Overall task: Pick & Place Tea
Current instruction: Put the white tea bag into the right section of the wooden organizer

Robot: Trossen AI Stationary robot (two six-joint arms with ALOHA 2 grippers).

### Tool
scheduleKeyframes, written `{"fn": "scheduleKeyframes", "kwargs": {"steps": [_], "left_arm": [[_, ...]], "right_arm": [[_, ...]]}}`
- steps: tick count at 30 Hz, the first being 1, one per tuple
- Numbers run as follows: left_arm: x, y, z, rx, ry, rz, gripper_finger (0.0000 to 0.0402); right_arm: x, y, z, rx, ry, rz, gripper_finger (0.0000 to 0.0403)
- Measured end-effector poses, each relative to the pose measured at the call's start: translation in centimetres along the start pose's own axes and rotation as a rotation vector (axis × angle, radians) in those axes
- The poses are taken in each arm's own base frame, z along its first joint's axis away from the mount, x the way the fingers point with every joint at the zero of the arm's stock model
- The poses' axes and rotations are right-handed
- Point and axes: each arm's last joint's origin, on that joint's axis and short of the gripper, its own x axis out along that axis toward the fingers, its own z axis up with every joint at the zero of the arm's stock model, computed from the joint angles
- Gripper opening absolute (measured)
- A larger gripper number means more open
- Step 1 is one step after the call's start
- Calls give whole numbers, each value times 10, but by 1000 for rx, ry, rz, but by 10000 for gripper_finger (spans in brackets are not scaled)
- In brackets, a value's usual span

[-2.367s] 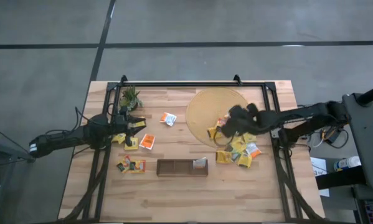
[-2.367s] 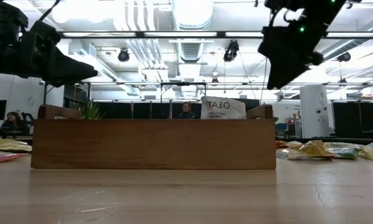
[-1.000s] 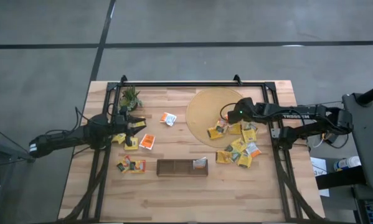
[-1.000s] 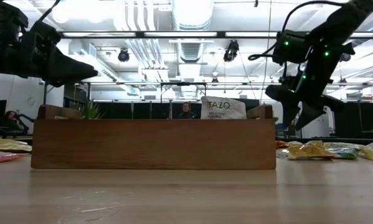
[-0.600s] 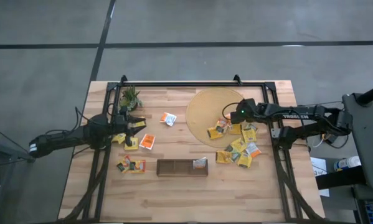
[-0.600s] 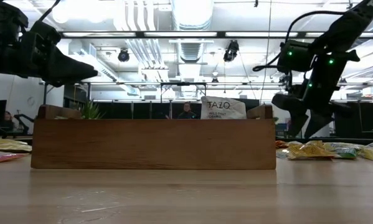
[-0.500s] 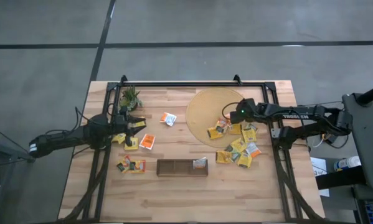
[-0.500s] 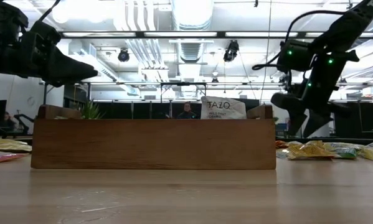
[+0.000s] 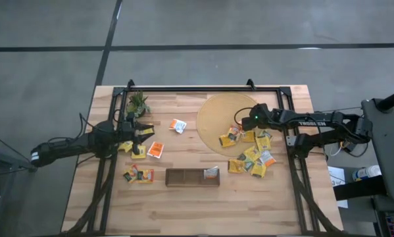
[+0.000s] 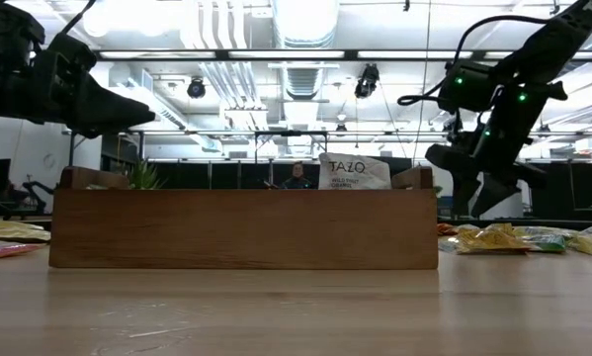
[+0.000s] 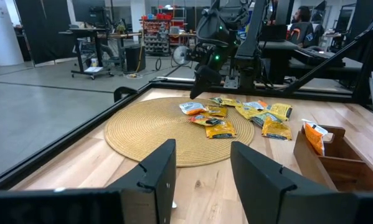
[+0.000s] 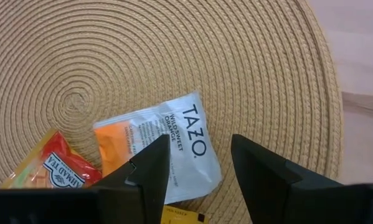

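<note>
Many small tea sachets lie about. A few lie on the round woven mat (image 9: 216, 112), among them a white-and-orange one (image 12: 158, 146) and a red-and-yellow one (image 12: 49, 165). A yellow pile (image 9: 252, 159) lies right of the mat, and more sachets (image 9: 147, 150) lie at the table's left. My right gripper (image 9: 239, 126) hangs open and empty just above the mat's right part, over the white-and-orange sachet, and also shows in the low view (image 10: 473, 198). My left gripper (image 9: 141, 135) is open and empty above the left sachets.
A dark brown oblong tray (image 9: 192, 177) stands near the table's middle front with one white sachet (image 10: 355, 171) upright in its right end. A small green plant (image 9: 137, 102) stands at the far left. A black frame (image 9: 203, 89) borders the table.
My right gripper has come down from higher up toward the mat's right part and now hovers nearly still just above the sachets there, open throughout. The sachets have not moved in the last second.
</note>
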Motion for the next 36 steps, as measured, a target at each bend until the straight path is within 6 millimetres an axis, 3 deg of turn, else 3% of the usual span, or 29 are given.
{"fn": "scheduleKeyframes", "kwargs": {"steps": [15, 27, 36], "left_arm": [[0, 0, 0, 0, 0, 0, 147], [0, 0, 0, 0, 0, 0, 147], [0, 0, 0, 0, 0, 0, 147]], "right_arm": [[5, -3, -6, 6, 19, 22, 146], [35, 4, 2, -74, 82, -24, 138], [32, 13, 11, -146, 83, 8, 70]]}}
